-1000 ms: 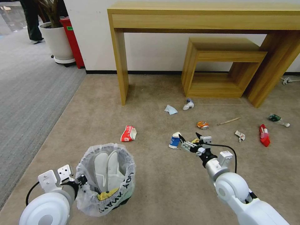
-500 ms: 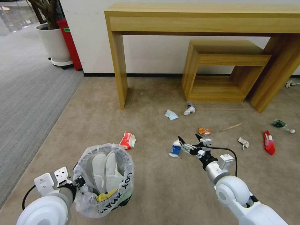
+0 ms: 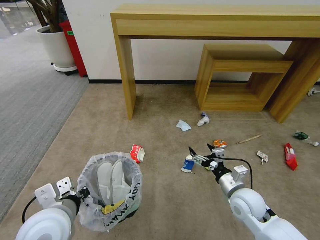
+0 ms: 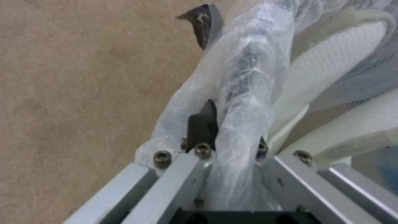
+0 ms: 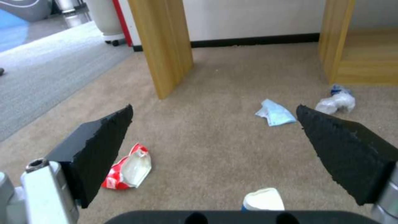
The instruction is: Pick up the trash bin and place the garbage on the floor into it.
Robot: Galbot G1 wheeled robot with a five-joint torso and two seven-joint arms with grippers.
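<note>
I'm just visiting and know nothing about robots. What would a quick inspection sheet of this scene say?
Surface: beige carpet floor, grey striped carpet beside it.
Job's things: trash bin with bag liner, two white slippers inside. On the floor: crushed red cup, blue-white carton, orange can, blue tissue, wooden stick, red wrapper, green-labelled bottle.
Clutter: nothing seen beyond the litter.
Grippers: left gripper shut on the trash bin's rim; right gripper open, just above the carton.
Cables: black cable on the right wrist.
Surroundings: wooden console table, low wooden shelf, potted plant, white wall.
</note>
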